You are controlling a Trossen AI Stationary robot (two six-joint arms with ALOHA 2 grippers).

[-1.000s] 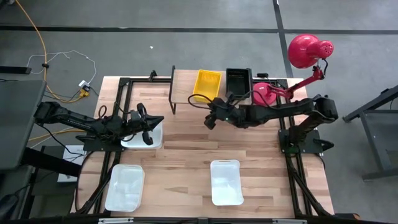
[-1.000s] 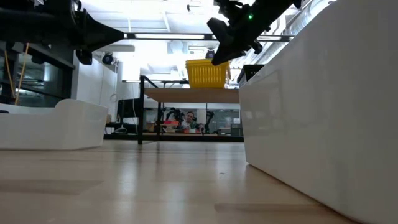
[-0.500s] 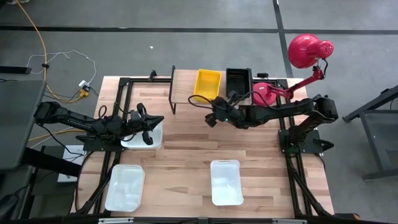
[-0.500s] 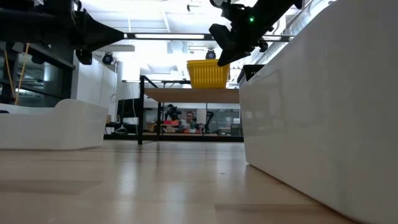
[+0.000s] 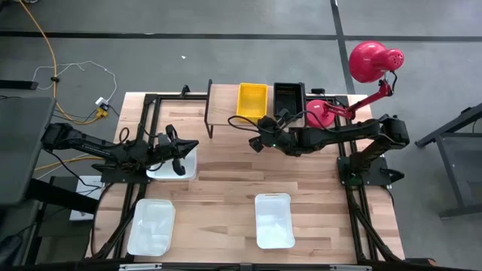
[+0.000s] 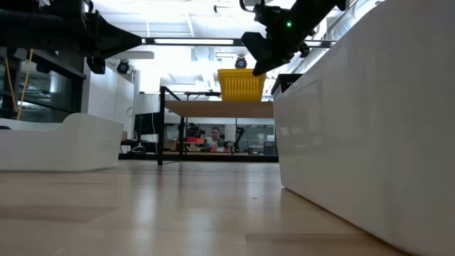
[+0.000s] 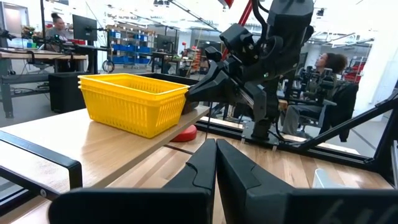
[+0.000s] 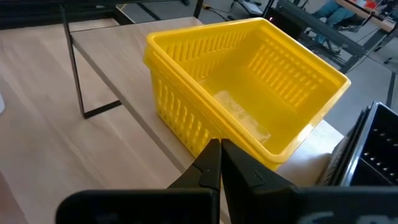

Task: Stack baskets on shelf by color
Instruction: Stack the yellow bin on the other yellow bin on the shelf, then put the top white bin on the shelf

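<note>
A yellow basket (image 5: 252,98), which looks like two nested ones, stands flat on the wooden shelf (image 5: 223,105) beside a black basket (image 5: 289,97). My right gripper (image 8: 219,144) is shut, its tips at the yellow basket's near wall; the low view shows it (image 6: 252,65) just in front of the basket (image 6: 242,84). My left gripper (image 5: 179,153) is shut on nothing and hovers above a white basket (image 5: 172,167) at the table's left. Two more white baskets (image 5: 151,226) (image 5: 274,220) rest on the table near its near edge. My right gripper pushes the yellow basket with its shut fingertips against the upper part of the near wall (image 8: 205,134), close to a corner. The fingers come roughly level from the table's near side, as the left wrist view shows (image 7: 193,94). The basket stays upright on the shelf top.
A red lamp (image 5: 375,62) with its base (image 5: 320,113) stands right of the black basket. The shelf's left part (image 5: 221,98) is bare wood over thin black legs (image 5: 209,124). Bare table lies between both arms (image 5: 226,165). People sit in the room beyond (image 6: 213,135).
My right gripper has moved toward the table's far edge, staying shut. The yellow basket has slid along the shelf top toward the far edge with it, keeping upright beside the black basket.
</note>
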